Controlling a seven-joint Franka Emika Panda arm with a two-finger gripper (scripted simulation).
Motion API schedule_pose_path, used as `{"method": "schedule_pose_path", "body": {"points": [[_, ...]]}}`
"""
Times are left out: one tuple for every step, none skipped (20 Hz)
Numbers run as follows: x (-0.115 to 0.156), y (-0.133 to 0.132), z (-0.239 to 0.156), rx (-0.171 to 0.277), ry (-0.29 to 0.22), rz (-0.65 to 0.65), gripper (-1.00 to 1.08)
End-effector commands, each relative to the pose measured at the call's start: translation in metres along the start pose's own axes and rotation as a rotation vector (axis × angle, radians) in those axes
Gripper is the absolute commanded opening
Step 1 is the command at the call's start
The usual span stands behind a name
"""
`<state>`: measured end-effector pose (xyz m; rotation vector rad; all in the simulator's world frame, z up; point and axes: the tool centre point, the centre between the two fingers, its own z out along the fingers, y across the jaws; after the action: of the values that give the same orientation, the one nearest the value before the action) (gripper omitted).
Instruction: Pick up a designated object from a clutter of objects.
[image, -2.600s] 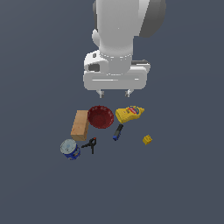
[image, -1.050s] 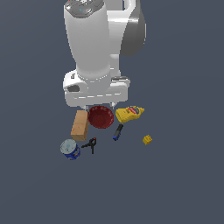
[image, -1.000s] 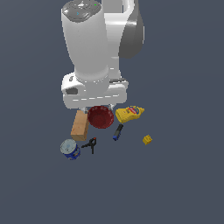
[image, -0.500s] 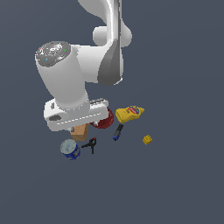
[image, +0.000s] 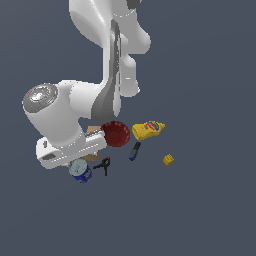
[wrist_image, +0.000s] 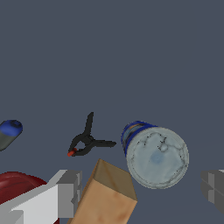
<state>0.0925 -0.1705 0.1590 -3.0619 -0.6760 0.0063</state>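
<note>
The blue can (image: 80, 171) with a silvery top stands upright at the exterior view's left end of the clutter. In the wrist view the can (wrist_image: 155, 155) lies between my fingers, seen from above. My gripper (wrist_image: 141, 190) is open and empty, one finger (wrist_image: 68, 192) beside the tan wooden block (wrist_image: 107, 197), the other finger (wrist_image: 214, 186) past the can. In the exterior view my hand (image: 65, 150) hangs just above the can and covers most of the block (image: 93, 130).
A black clamp (image: 102, 165) lies next to the can; it also shows in the wrist view (wrist_image: 87, 141). A red bowl (image: 116, 134), a blue marker (image: 134, 150), a yellow mustard bottle (image: 148, 129) and a tiny yellow cube (image: 168, 159) lie toward the exterior view's right.
My arm has swung toward the exterior view's left and come lower, from above the red bowl to above the blue can. The objects have not moved.
</note>
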Motion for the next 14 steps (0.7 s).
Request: {"method": "schedule_pose_path", "body": {"points": [[-0.002,0.011,0.012,-0.003,0.002,-0.028,1.00],[-0.002,0.015,0.016,-0.003,0.002,-0.036,1.00],[-0.003,0.018,0.019,-0.004,0.002,-0.044,1.00],[-0.004,0.021,0.022,-0.004,0.002,-0.050,1.00],[-0.004,0.024,0.025,-0.005,0.002,-0.056,1.00],[-0.005,0.026,0.028,-0.005,0.002,-0.062,1.00],[-0.006,0.028,0.030,-0.006,0.002,-0.066,1.00],[-0.006,0.029,0.031,-0.006,0.002,-0.070,1.00],[-0.006,0.031,0.033,-0.006,0.002,-0.072,1.00],[-0.007,0.032,0.034,-0.007,0.002,-0.074,1.00],[-0.007,0.032,0.034,-0.007,0.002,-0.076,1.00],[-0.007,0.032,0.034,-0.007,0.002,-0.076,1.00],[-0.007,0.031,0.034,-0.006,0.002,-0.073,1.00],[-0.007,0.031,0.034,-0.006,0.002,-0.073,1.00]]}}
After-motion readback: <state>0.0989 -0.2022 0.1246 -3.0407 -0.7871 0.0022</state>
